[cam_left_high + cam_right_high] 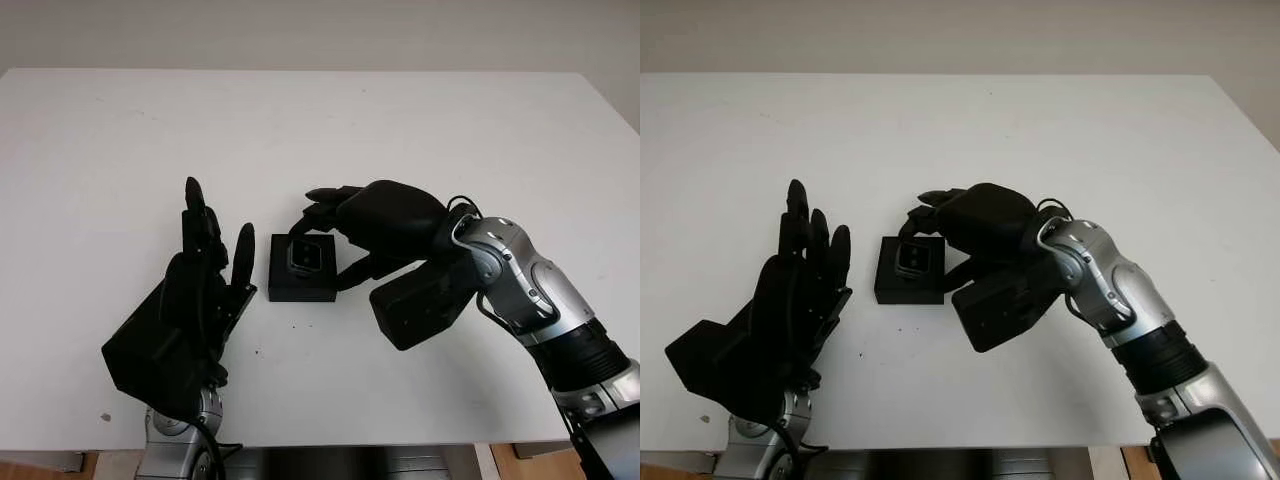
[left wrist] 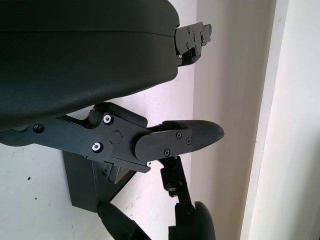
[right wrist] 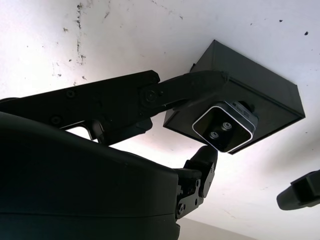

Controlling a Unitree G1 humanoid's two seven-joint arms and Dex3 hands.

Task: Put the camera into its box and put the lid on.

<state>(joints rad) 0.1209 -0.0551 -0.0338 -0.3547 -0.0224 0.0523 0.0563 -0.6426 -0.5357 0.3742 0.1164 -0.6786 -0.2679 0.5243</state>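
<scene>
The right hand (image 1: 330,235) is loosely open around the camera (image 1: 304,257), which sits in the box (image 1: 302,285), while the open left hand (image 1: 205,275) waits just beside the box to steady it.

Near the middle of the frame the box (image 1: 302,268) sits on the table (image 1: 320,130), and the camera (image 1: 304,257) lies in it, toward its upper part. The right hand (image 1: 345,225) reaches in from the lower right and hangs over the box's upper right corner, fingers around the camera. The left hand (image 1: 205,265) stands just left of the box, open, not touching it.
</scene>
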